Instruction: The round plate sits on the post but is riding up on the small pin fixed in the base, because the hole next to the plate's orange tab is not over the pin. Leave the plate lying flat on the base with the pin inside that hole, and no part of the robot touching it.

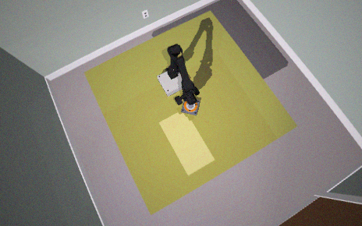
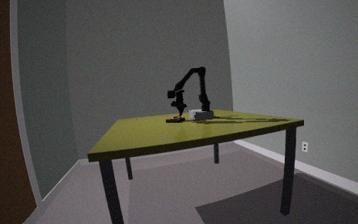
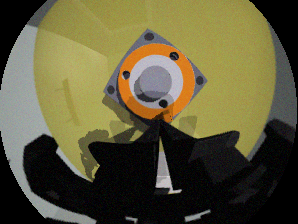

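The gripper (image 3: 161, 123) has its fingers pressed together on nothing, the tips meeting at the near edge of the orange round plate (image 3: 132, 99) (contact cannot be told). The plate rings the grey post (image 3: 154, 83) on the square base (image 3: 145, 38), near the arm's white mount (image 1: 168, 83).

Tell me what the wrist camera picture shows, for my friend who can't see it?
An orange round plate with small dark holes sits on a grey square base on a yellow table. The shut black claw points at the plate's near edge.
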